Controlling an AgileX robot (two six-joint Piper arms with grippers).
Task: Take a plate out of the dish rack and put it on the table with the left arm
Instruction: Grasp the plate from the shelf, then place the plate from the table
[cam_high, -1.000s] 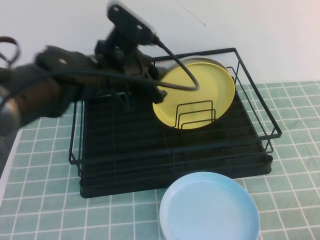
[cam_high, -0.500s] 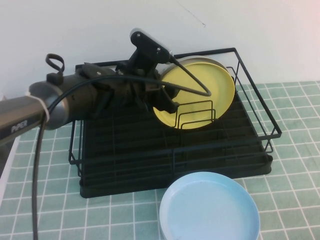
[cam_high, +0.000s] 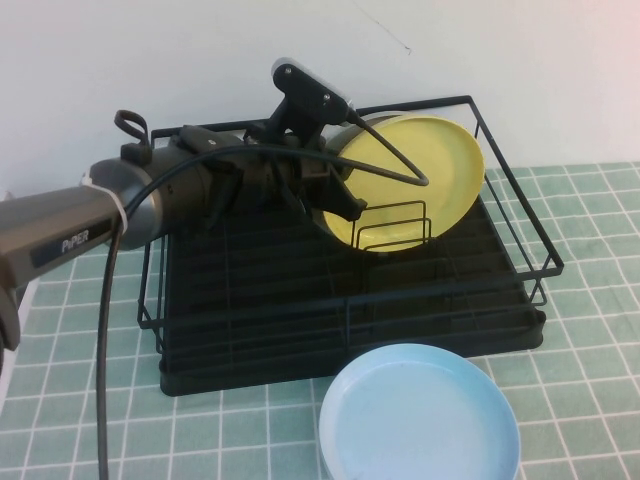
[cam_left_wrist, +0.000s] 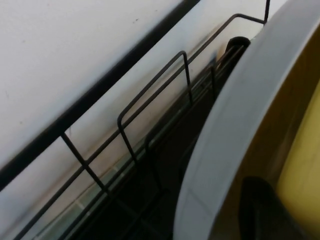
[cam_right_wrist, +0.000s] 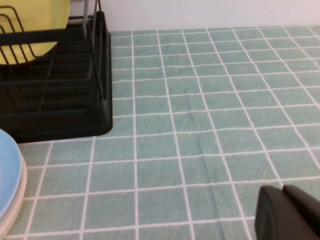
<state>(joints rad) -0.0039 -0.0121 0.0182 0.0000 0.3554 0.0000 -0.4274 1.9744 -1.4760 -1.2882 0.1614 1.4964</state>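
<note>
The plate (cam_high: 415, 180), round, pale yellow and smooth with a low raised rim, stands tilted on edge in the far right part of the dish rack (cam_high: 340, 330), its lower edge behind the small upright wire dividers (cam_high: 392, 228) and its upper rim just below the rack's back rail. The left gripper (cam_high: 338, 190) is at the plate's left edge, and its jaws look pinched onto the rim; in the left wrist view a dark fingertip (cam_left_wrist: 265, 212) lies against the yellow face while a separate grey-white plate behind the yellow one fills the space beside it. Beyond the gripper the plate's right rim sits close to the rack's right wire wall, and the space above the plate is open in front of the plain white wall. The rack is a black wire frame on a black tray base, resting on the table (cam_high: 590, 330) of small pale-green square tiles with white grout. A smooth light blue plate (cam_high: 418, 415) lies flat on the tiles just in front of the rack, nearer than the gripper. The left arm's grey forearm carries white lettering that reads roughly "PiPER" (cam_high: 73, 241). The right gripper (cam_right_wrist: 287, 212) shows only as a dark tip low over bare tiles well to the right of the rack; its fingers are shut on nothing.
</note>
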